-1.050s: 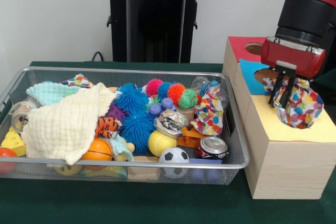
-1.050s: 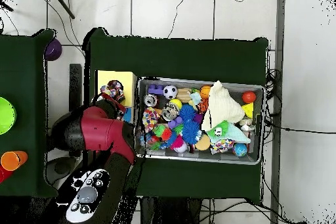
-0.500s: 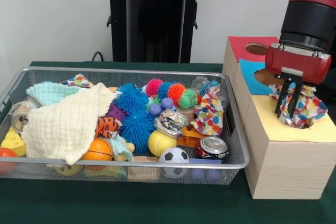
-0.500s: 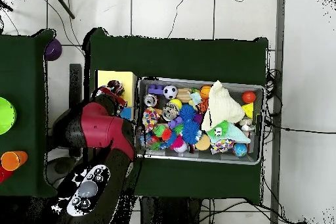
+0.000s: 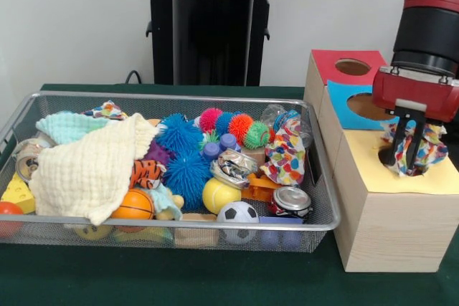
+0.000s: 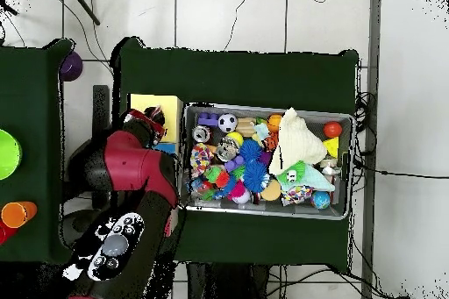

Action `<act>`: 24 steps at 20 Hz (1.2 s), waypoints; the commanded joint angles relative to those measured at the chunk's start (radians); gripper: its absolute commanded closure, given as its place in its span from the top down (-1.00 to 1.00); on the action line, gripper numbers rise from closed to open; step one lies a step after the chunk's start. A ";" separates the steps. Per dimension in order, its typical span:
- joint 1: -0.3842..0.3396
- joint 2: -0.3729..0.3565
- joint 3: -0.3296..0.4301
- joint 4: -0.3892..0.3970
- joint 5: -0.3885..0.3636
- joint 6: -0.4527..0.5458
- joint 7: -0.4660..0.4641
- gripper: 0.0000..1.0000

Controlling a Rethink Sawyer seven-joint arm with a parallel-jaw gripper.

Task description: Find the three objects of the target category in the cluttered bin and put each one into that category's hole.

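Green cloth covers the counter (image 5: pixel 215 281), white wall behind. We note a wire mesh bin (image 5: pixel 324 209) on it, packed with clutter: a cream cloth (image 5: pixel 90 170) draped over the left half, 2 blue spiky balls (image 5: pixel 183 152), a small soccer ball (image 5: pixel 237 213), a yellow ball (image 5: pixel 219 195), an orange ball (image 5: pixel 133 206), crushed cans (image 5: pixel 290 201), and a polka-dot cloth (image 5: pixel 287 155) near the bin's right end.

Just beside the bin stands a wooden box (image 5: pixel 387 227) with 3 coloured top panels: red (image 5: pixel 333 59), blue (image 5: pixel 341 105), yellow (image 5: pixel 373 166), each showing a round hole.

Over the yellow panel the hand (image 5: pixel 405 166) points down at a slant, its 2 dark fingers (image 5: pixel 391 145) close together and clamped on a second polka-dot cloth (image 5: pixel 430 145). That cloth sits bunched at the yellow panel, its lower part apparently sunk into the hole there, and we can see part of the rim.

From overhead, the red arm (image 6: pixel 131 168) covers most of the box.
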 commanded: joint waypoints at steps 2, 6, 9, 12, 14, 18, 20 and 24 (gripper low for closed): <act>-0.041 0.057 0.121 -0.049 -0.063 -0.042 0.045 -1.00; -0.043 0.099 0.119 -0.078 -0.060 -0.060 0.047 -1.00; -0.035 0.153 0.100 -0.109 -0.045 -0.057 0.056 -1.00; -0.026 0.200 0.072 -0.112 -0.009 -0.078 0.102 -1.00; -0.044 0.204 0.093 -0.110 -0.016 -0.093 0.097 -1.00; -0.070 0.202 0.131 -0.100 -0.010 -0.079 0.103 -1.00; -0.072 0.200 0.138 -0.094 -0.003 -0.080 0.112 -1.00; -0.070 0.189 0.139 -0.067 0.015 -0.024 0.127 -1.00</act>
